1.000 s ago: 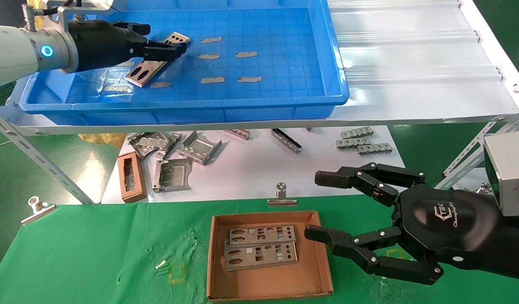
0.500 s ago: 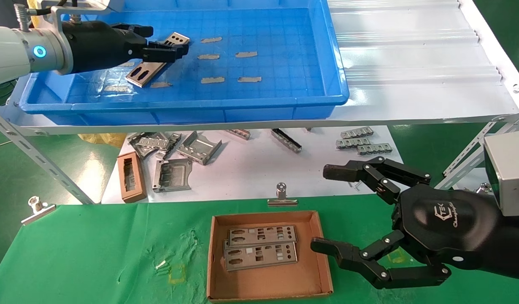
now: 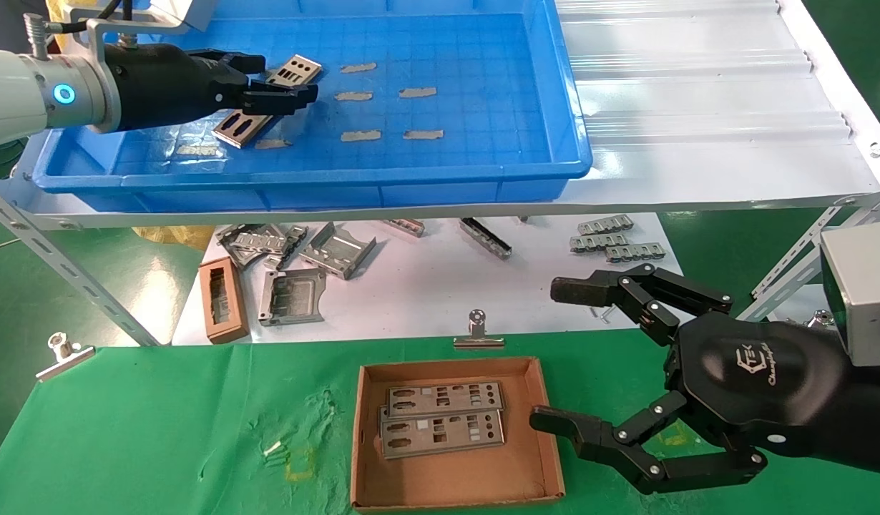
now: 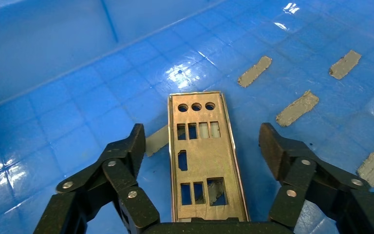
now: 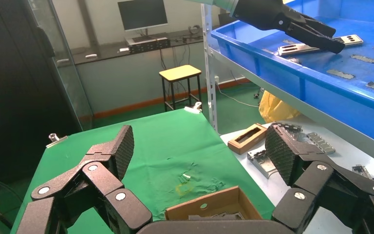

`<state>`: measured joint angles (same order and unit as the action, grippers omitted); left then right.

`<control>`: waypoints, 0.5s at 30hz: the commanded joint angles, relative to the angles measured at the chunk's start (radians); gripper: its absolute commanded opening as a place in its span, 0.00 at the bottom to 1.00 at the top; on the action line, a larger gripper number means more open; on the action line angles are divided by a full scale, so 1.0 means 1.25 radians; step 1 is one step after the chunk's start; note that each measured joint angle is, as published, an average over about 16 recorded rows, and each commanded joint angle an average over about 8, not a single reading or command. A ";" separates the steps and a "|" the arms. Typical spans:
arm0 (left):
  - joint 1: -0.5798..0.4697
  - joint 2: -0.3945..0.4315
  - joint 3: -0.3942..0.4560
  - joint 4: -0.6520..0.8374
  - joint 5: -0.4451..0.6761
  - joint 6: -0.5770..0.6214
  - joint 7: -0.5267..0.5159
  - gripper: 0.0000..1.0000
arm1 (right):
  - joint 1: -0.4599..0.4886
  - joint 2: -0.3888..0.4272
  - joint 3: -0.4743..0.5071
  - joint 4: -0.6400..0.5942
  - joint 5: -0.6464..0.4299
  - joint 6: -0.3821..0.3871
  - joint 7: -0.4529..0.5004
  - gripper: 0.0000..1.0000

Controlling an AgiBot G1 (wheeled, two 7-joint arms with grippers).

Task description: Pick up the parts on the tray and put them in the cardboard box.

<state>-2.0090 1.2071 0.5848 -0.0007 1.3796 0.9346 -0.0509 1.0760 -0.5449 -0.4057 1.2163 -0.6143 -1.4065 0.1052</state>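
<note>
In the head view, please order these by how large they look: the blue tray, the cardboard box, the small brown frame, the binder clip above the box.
1. Blue tray
2. Cardboard box
3. Small brown frame
4. Binder clip

The box lies nearer the camera than the tray, yet the tray looks larger.

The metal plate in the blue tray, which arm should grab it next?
Probably the left. The left gripper is already in the blue tray, jaws open on either side of the metal plate. The right gripper hangs open down beside the cardboard box, far from the tray.
</note>
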 commanded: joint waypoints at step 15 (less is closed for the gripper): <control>0.003 -0.003 -0.002 -0.004 -0.003 -0.007 0.017 0.00 | 0.000 0.000 0.000 0.000 0.000 0.000 0.000 1.00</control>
<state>-2.0058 1.2030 0.5824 -0.0059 1.3763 0.9254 -0.0295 1.0760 -0.5449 -0.4058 1.2163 -0.6143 -1.4065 0.1052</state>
